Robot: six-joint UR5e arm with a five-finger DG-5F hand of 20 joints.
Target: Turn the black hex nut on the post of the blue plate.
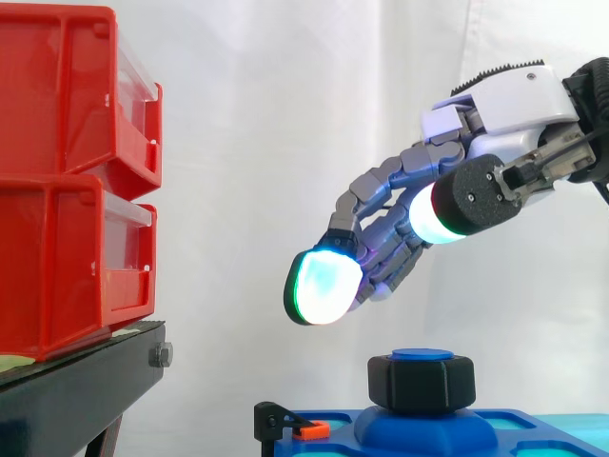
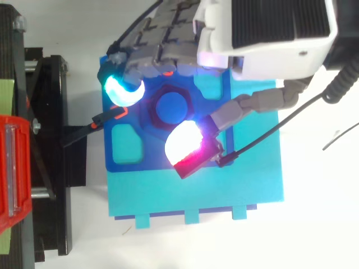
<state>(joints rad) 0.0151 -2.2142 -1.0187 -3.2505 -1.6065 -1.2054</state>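
A: Where is the black hex nut?
B: It sits on the blue post at the centre of the blue plate, right of the red bins.
A: What is the hand status?
B: It is above the nut, not touching. The fingers are spread, loosely bent and holding nothing. The thumb pad is apparently clear too.
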